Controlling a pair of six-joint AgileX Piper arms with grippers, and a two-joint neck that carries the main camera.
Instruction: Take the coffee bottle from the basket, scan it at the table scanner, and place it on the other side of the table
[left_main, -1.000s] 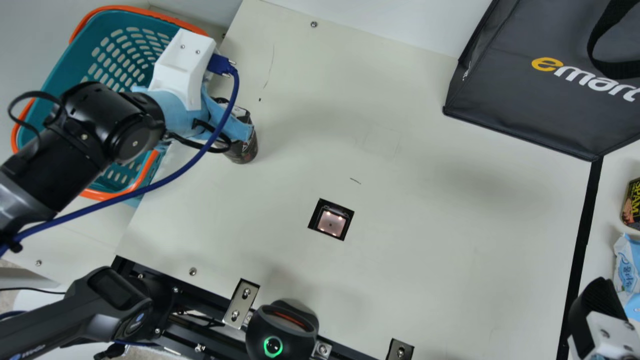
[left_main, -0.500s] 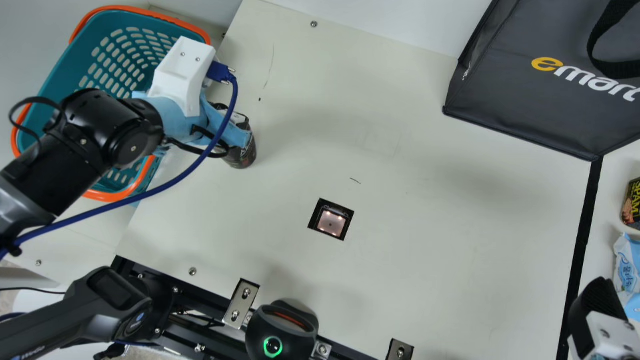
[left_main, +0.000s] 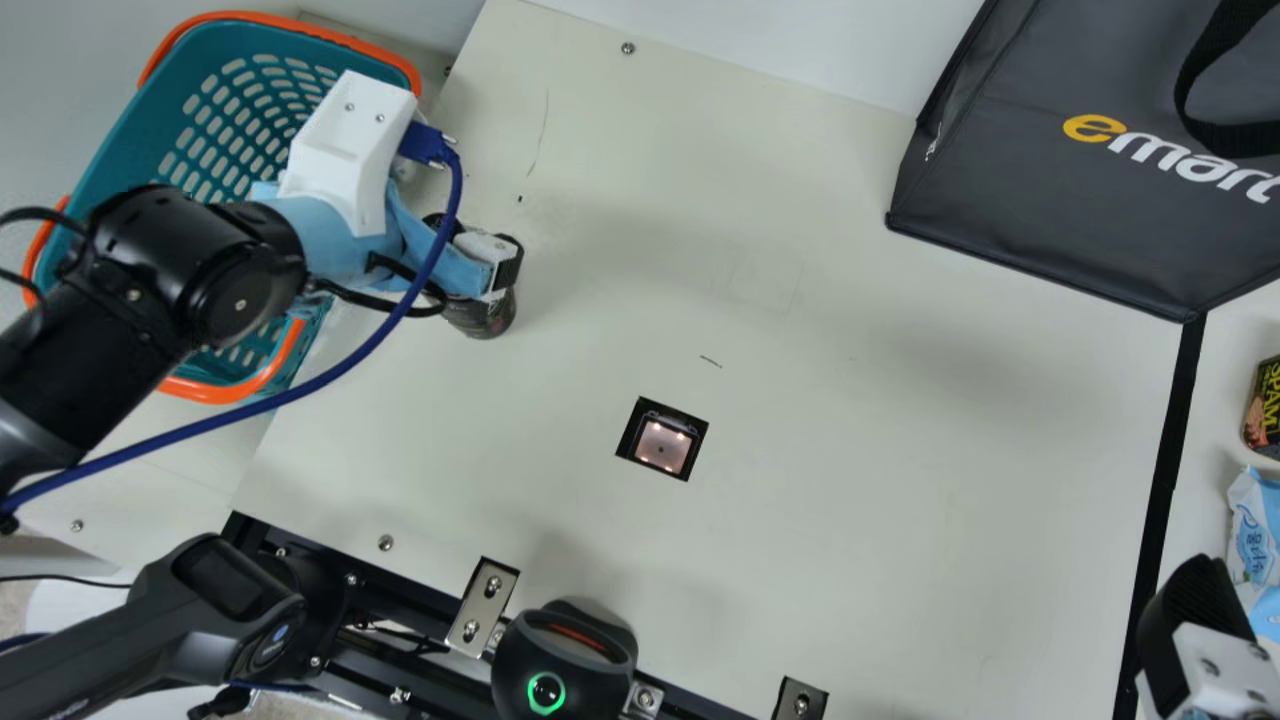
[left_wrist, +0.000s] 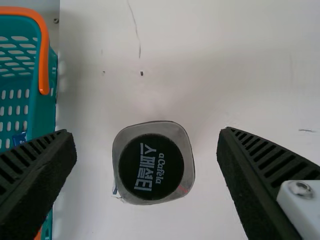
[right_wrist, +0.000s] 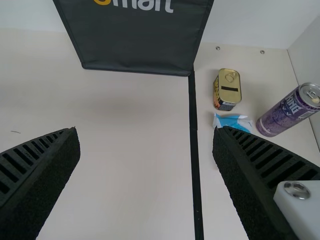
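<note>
- Two black ribbed fingers of the left gripper (left_main: 473, 243) stand apart, one on each side of the coffee bottle (left_wrist: 152, 170), and do not touch it.
- This bottle stands upright on the smooth cream table (left_main: 850, 480), just beside the basket (left_main: 230, 150); its body is squarish with rounded corners, its top is round, dark and flat.
- The basket is of teal plastic with many slots, and its band is orange.
- A bag (left_main: 1010, 220) of dark fabric has straight folds and a woven strap.
- The scanner window (left_main: 661, 446) is square, glossy and lit, set into the table.
- White print is on the bottle top; the bag bears yellow and white letters.
- Some print is also on the purple metal can (right_wrist: 287, 111), near the gold-lidded tin (right_wrist: 227, 87).
- The left arm passes over the basket, bends at its joint, and directs its fingers down around the bottle.
- The right gripper (left_main: 1190, 610) is beyond the table's middle, near the black strip (left_main: 1160, 480), its fingers wide apart.
</note>
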